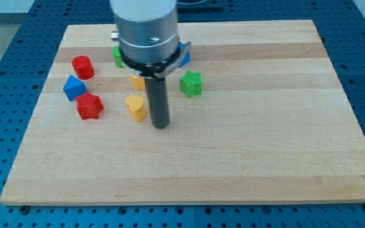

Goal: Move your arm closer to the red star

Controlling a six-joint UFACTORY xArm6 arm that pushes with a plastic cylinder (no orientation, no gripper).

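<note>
The red star (pixel 89 106) lies on the wooden board (pixel 246 152) at the view's left. My tip (pixel 161 125) rests on the board to the right of the red star, well apart from it. A yellow heart block (pixel 135 107) sits between them, just left of my tip. The rod rises from the tip to the arm's grey housing (pixel 146 31) at the view's top.
A blue block (pixel 74 87) and a red cylinder (pixel 82 66) lie above the red star. A green star (pixel 191 83) is right of the rod. A green block (pixel 116 56), a yellow block (pixel 137 80) and a blue block (pixel 184 57) are partly hidden by the arm.
</note>
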